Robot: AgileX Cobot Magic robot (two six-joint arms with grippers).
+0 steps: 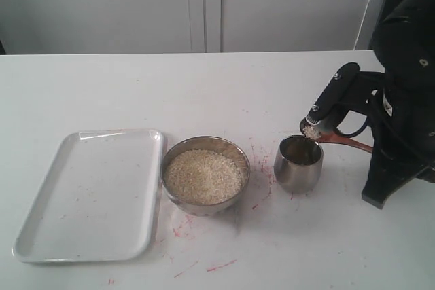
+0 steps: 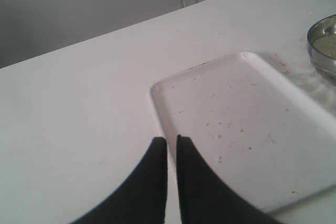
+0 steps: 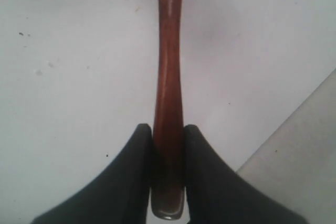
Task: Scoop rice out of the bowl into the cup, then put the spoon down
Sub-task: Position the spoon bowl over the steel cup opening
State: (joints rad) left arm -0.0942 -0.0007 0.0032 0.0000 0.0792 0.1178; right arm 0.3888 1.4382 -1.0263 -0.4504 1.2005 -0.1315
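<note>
right gripper (image 3: pixel 168 132) is clamped on the spoon (image 3: pixel 169 77). both fingers press the dark red-brown handle close to its end, and the rest of the handle runs straight out from between them.

spoon (image 1: pixel 343 140) is in the air on the right side of the bench (image 1: pixel 102 86), handle pointing at the right edge. its head sits at the far-right rim of the cup (image 1: pixel 296 174) with a small heap of grains (image 1: pixel 310 131) on it. can't tell if the head touches the rim.

cup stands upright right of the bowl (image 1: pixel 204 207), near it but apart. its inside is dark and reflective, so the fill level is unreadable.

bowl sits mid-bench toward the near edge, holding a rice (image 1: pixel 204 176) mass that comes up near the rim.

white tray (image 1: pixel 95 195) lies toward the near-left corner, its right side just beside the bowl. scattered pink flecks (image 1: pixel 221 265) lie on the bench around the bowl and cup.

left gripper (image 2: pixel 171 140) has its fingers almost together, a thin slit between them and nothing in it. it hangs over bare bench just beside a corner of the tray (image 2: pixel 236 119), with the bowl (image 2: pixel 312 32) at the edge of its wrist view. it is out of sight in the exterior view.
</note>
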